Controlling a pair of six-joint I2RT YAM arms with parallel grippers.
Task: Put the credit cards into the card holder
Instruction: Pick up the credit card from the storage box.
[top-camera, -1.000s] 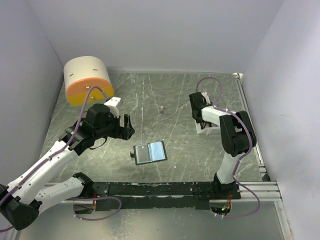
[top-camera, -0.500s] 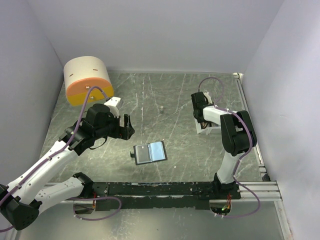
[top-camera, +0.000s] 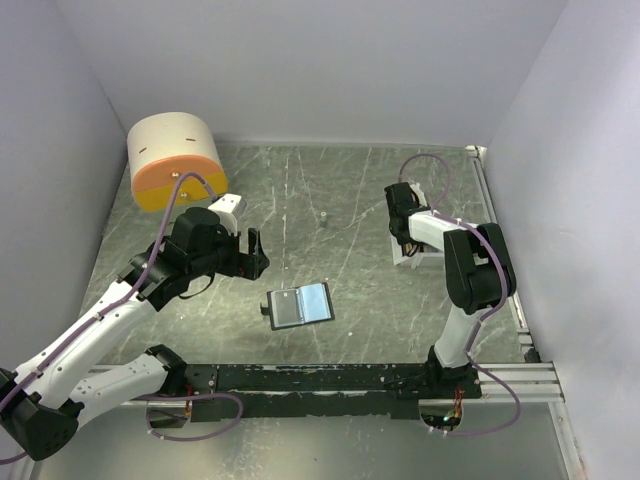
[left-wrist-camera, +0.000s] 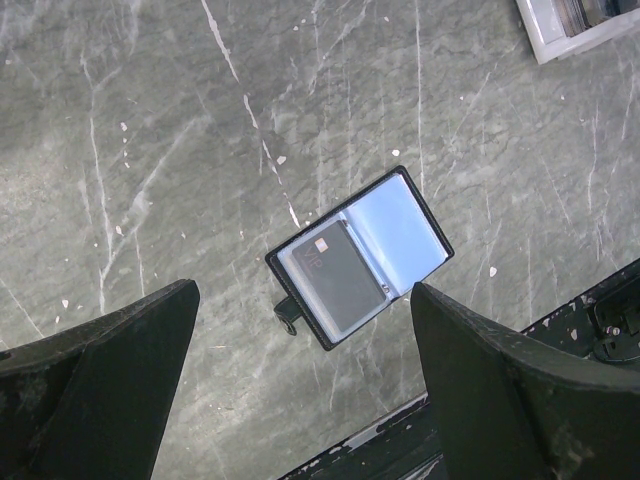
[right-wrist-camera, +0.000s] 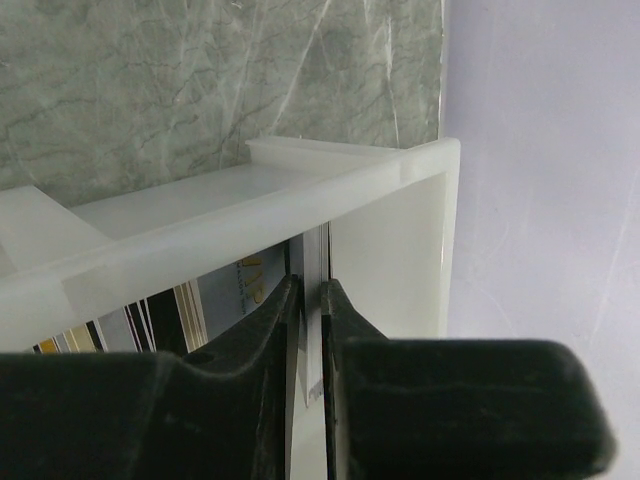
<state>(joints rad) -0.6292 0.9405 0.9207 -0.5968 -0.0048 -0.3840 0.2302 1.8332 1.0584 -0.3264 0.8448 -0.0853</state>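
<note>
The card holder (top-camera: 300, 305) lies open on the table; in the left wrist view the card holder (left-wrist-camera: 360, 258) shows a dark card (left-wrist-camera: 335, 275) in its left pocket and a bluish right pocket. My left gripper (top-camera: 254, 252) hovers up and left of it, open and holding nothing; in its own view the left gripper (left-wrist-camera: 302, 290) frames the holder. My right gripper (top-camera: 403, 240) reaches down into the white tray (top-camera: 412, 258). In the right wrist view the right gripper (right-wrist-camera: 310, 285) is pinched on the edge of a pale credit card (right-wrist-camera: 312, 258) by the tray's end wall. More credit cards (right-wrist-camera: 165, 315) stand to its left.
A round cream-and-orange drawer box (top-camera: 175, 160) stands at the back left. A tiny pale object (top-camera: 324, 217) sits mid-table. The black base rail (top-camera: 330, 378) runs along the near edge. White walls enclose the table; the right wall (right-wrist-camera: 540, 150) is close beside the tray (right-wrist-camera: 250, 215).
The right gripper's jaws have drawn together onto a card in the tray, and that wrist has shifted slightly right. The left arm and the card holder have not moved.
</note>
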